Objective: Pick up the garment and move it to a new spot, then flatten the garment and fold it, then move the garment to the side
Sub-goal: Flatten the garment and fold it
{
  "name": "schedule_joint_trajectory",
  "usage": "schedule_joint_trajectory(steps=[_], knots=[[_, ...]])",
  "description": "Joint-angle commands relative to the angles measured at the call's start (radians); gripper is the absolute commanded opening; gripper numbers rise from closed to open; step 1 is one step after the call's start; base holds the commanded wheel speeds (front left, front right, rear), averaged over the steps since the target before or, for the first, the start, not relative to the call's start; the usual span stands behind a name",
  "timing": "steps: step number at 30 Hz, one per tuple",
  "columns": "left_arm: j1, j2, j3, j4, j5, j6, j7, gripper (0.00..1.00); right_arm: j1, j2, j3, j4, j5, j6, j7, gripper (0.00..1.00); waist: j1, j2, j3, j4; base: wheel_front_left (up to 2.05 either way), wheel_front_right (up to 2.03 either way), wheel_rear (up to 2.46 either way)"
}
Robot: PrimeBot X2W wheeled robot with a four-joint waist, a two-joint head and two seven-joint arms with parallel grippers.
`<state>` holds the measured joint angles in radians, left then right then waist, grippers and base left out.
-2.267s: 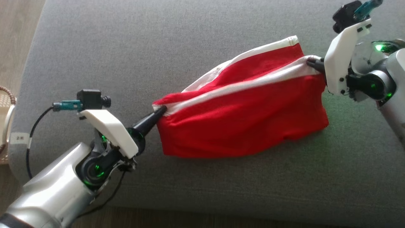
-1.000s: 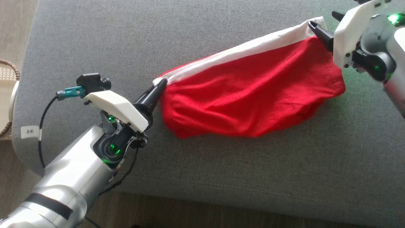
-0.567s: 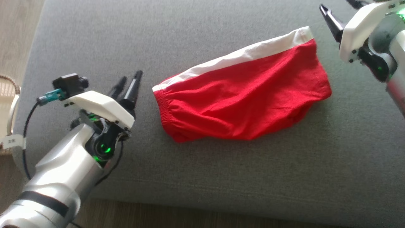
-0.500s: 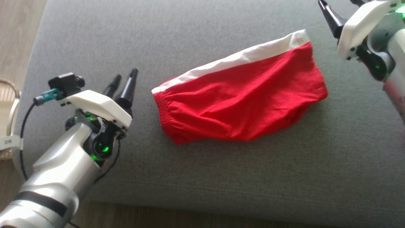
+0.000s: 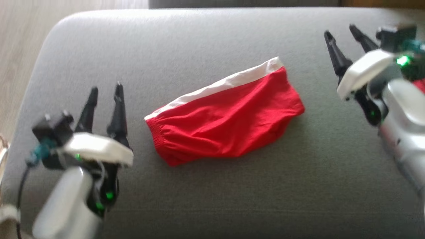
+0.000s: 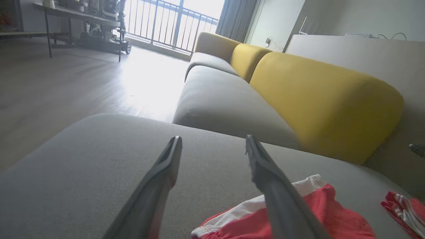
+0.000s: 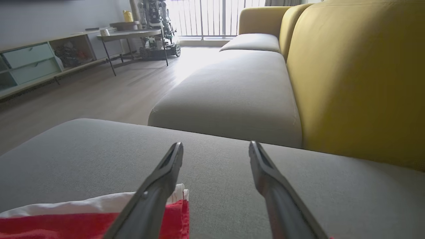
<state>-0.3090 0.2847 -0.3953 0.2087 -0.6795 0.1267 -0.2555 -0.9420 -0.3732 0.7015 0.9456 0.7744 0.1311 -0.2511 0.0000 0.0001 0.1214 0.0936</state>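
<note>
The garment (image 5: pixel 225 119), red shorts with a white side stripe along the far edge, lies flat on the grey cushion (image 5: pixel 206 39), free of both grippers. My left gripper (image 5: pixel 105 89) stands open to its left, a short gap away, fingers pointing up the view. At the right my right gripper (image 5: pixel 342 31) is open too, beyond the stripe's right end. The left wrist view has the garment (image 6: pixel 318 212) at its lower right, beside my open left gripper (image 6: pixel 212 142). In the right wrist view the garment (image 7: pixel 83 215) lies at the lower left by my open right gripper (image 7: pixel 215 147).
A second red and white cloth (image 6: pixel 403 209) lies further right on the cushion. Yellow sofa backs (image 7: pixel 352 73) and another grey seat (image 7: pixel 239 89) rise behind. Wooden floor (image 5: pixel 20 49) borders the cushion on the left.
Both grippers let go of the stripe's ends and drew back from it. The garment dropped flat on the cushion. The camera has shifted, so the cushion's far edge is now in view.
</note>
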Motion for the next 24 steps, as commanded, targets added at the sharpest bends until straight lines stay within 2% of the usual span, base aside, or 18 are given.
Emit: schedule_joint_trajectory(steps=[1, 5, 7, 12, 16, 19, 24], knots=[[-0.032, 0.017, 0.058, -0.047, 0.029, 0.003, -0.006, 1.0, 0.025, 0.008, -0.022, -0.031, -0.018, 0.0, -0.01, 1.0, 0.0, -0.0001, -0.023, -0.02, 0.0, 0.0, 0.0], [0.078, -0.057, 0.134, -0.137, 0.15, -0.007, -0.006, 1.0, 0.16, 0.035, -0.19, -0.106, -0.096, 0.0, -0.01, 1.0, 0.0, -0.0001, -0.047, -0.035, 0.0, 0.0, 0.0], [0.131, -0.115, 0.182, -0.161, 0.166, -0.029, -0.006, 1.0, 0.237, 0.059, -0.268, -0.15, -0.148, 0.0, -0.01, 1.0, 0.0, -0.0001, -0.056, -0.042, 0.0, 0.0, 0.0], [0.229, -0.189, 0.265, -0.157, 0.253, -0.091, -0.006, 1.0, 0.418, 0.137, -0.426, -0.245, -0.271, 0.0, -0.01, 1.0, 0.0, -0.0001, -0.072, -0.055, 0.0, 0.0, 0.0], [0.268, -0.218, 0.307, -0.153, 0.325, -0.128, -0.006, 1.0, 0.517, 0.2, -0.528, -0.309, -0.337, 0.0, -0.004, 1.0, 0.0, -0.0001, -0.079, -0.053, 0.0, 0.0, 0.0], [0.298, -0.225, 0.306, -0.161, 0.423, -0.155, -0.006, 1.0, 0.58, 0.24, -0.587, -0.36, -0.378, 0.0, 0.021, 1.0, 0.0, -0.0001, -0.081, -0.049, 0.0, 0.0, 0.0], [0.348, -0.233, 0.313, -0.14, 0.453, -0.173, -0.006, 1.0, 0.666, 0.271, -0.651, -0.45, -0.464, 0.0, 0.049, 1.0, 0.0, -0.0001, -0.078, -0.04, 0.0, 0.0, 0.0]])
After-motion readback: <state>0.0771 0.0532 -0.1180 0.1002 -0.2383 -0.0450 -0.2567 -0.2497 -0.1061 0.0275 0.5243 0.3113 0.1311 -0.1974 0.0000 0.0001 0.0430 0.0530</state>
